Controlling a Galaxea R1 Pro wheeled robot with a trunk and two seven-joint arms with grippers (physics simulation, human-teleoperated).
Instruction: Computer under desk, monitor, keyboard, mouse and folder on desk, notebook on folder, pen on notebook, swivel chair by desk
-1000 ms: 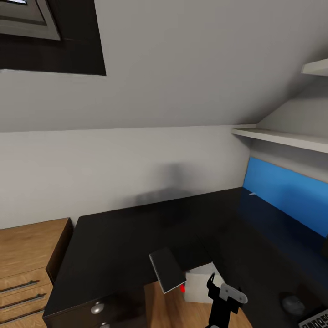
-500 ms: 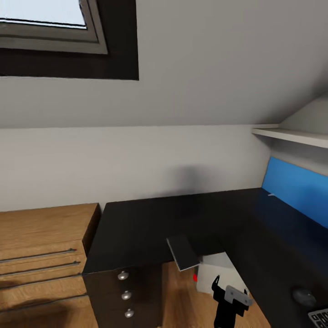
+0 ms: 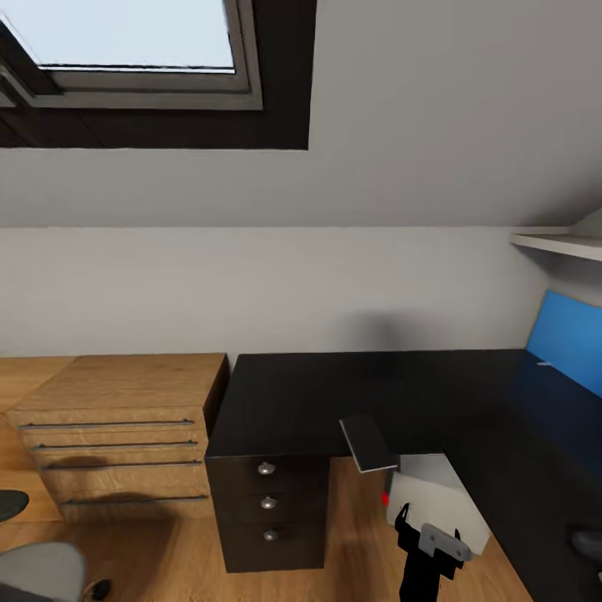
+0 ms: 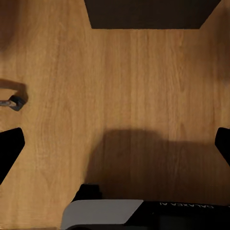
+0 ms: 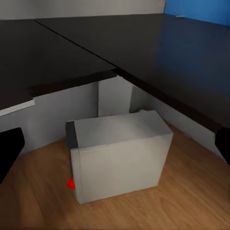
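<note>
Fingers of the right gripper (image 5: 115,143) stand well apart, black tips at either edge of the right wrist view with nothing between them. From the head view that right gripper (image 3: 426,535) hangs low, just in front of the boxy light grey-white computer tower (image 5: 120,160). The left gripper (image 4: 115,143) is spread just as wide, holding nothing, over bare light wood plank floor (image 4: 129,86).

The tower stands on the floor under the large matte black L-shaped desk (image 3: 351,393), tucked into the inner corner. Its long side faces the right gripper, and the end bearing the small red light (image 5: 71,183) faces left toward the desk's drawer unit.

A small thin grey notebook with pale edges (image 3: 368,443) lies flat at the desk's front edge, overhanging it above the tower, its long side angled toward the wall. The desk's drawer unit shows three round silver knobs (image 3: 267,502). Beside it sits a light wood chest of drawers (image 3: 125,426). A bright blue wall panel (image 3: 568,339) backs the desk's right wing, under a pale shelf (image 3: 560,244). Pale grey sloped walls carry a dark-framed roof window (image 3: 142,67).
</note>
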